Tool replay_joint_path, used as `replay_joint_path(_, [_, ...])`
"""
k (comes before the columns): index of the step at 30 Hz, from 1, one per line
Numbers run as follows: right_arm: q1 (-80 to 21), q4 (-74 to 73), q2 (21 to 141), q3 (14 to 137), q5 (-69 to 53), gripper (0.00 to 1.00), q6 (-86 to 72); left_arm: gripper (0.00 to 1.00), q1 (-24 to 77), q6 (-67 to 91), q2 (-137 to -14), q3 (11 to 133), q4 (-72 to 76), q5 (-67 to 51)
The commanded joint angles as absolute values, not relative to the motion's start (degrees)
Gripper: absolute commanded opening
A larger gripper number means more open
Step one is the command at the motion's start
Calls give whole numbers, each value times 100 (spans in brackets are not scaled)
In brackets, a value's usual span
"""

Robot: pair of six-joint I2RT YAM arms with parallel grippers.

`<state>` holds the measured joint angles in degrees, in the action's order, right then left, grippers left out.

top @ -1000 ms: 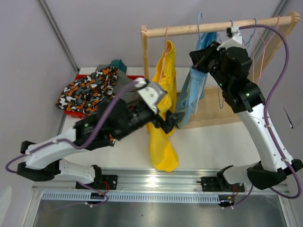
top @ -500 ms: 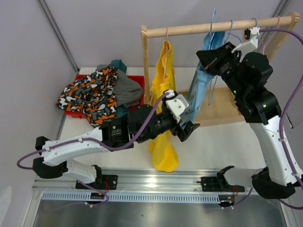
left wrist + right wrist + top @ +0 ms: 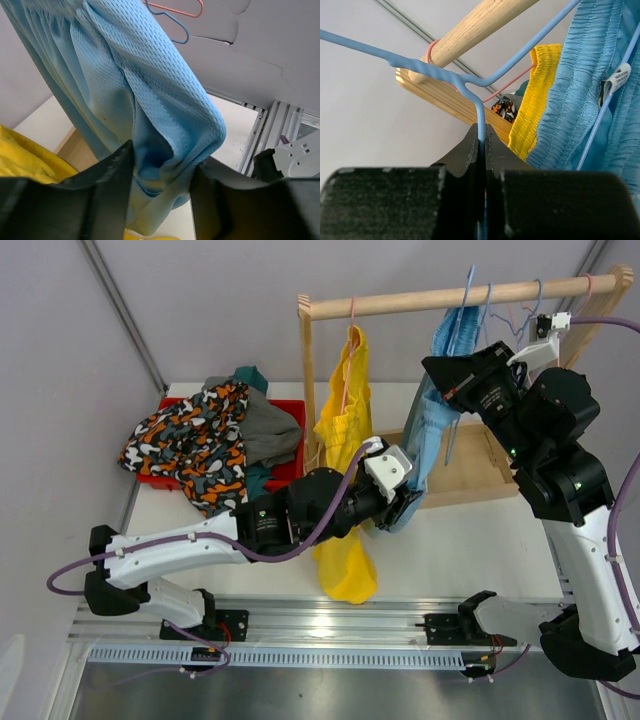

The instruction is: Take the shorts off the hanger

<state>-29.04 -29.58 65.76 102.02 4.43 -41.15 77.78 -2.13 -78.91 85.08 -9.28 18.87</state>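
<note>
Pale grey walls are enclosing a white worktop, with a wooden rack standing toward its far right. The left gripper is clamping a bunched fold near the lower end of the light blue shorts, its two dark fingers pressing the mesh fabric from either side. From that pinch the shorts are stretching up and to the right toward the wooden rail, their gathered waistband still sitting on the blue wire hanger. The right gripper is squeezing together on that hanger's wire, just below its twisted neck and close under the rail. Just left of the light blue pair, the yellow shorts are hanging from the same rail and draping down behind the left arm to the worktop's near edge. Well apart, at the far left, the camouflage shorts, the grey shorts and the teal shorts are lying heaped together over a red tray.
</note>
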Motion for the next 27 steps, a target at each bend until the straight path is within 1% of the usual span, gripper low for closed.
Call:
replay_joint_path(1, [-2918, -2522, 6346, 10292, 334, 0, -4245, 42, 7796, -167, -7867, 8447, -563, 1942])
replay_joint_path(2, [-2918, -2549, 6320, 10257, 334, 0, -4254, 35, 7796, -141, -7849, 8429, -554, 1942])
replay_joint_path(4, [-2909, -2540, 6284, 10187, 325, 0, -4280, 25, 7796, -114, -7761, 8394, -528, 1951])
replay_joint_path(5, [-2909, -2514, 6267, 10100, 334, 0, -4298, 14, 7796, -88, -7726, 8367, -510, 1951])
replay_joint_path(7, [-2883, -2479, 6214, 10020, 343, 0, -4324, 0, 7805, -44, -7586, 8297, -492, 1960])
replay_joint_path(11, [-2795, -2452, 6266, 10010, 369, 0, -4263, 0, 8041, 97, -7234, 7886, -422, 2030])
replay_joint_path(14, [-2462, -2487, 6433, 10151, 212, 0, -4245, 0, 8559, 97, -6988, 7534, -369, 2486])
replay_joint_path(15, [-2357, -2487, 6538, 10264, 63, 0, -4271, 0, 8900, 97, -6944, 7471, -334, 2774])
replay_joint_path(17, [-1944, -2479, 6661, 10388, -236, 0, -4341, 0, 9244, 175, -6865, 7260, -290, 3048])
replay_joint_path(18, [-1794, -2470, 6732, 10510, -481, 0, -4420, 0, 9559, 219, -6873, 7155, -307, 3189])
replay_joint_path(21, [-1302, -2470, 6960, 10696, -764, 0, -4570, 0, 10097, 430, -7013, 6874, -316, 3655])
replay_joint_path(23, [-1038, -2443, 7049, 10801, -984, 0, -4640, 0, 10308, 658, -7197, 6812, -308, 3805])
replay_joint_path(27, [-879, -2417, 7005, 10723, -1178, 0, -4799, 0, 10354, 958, -7470, 6583, -89, 3718])
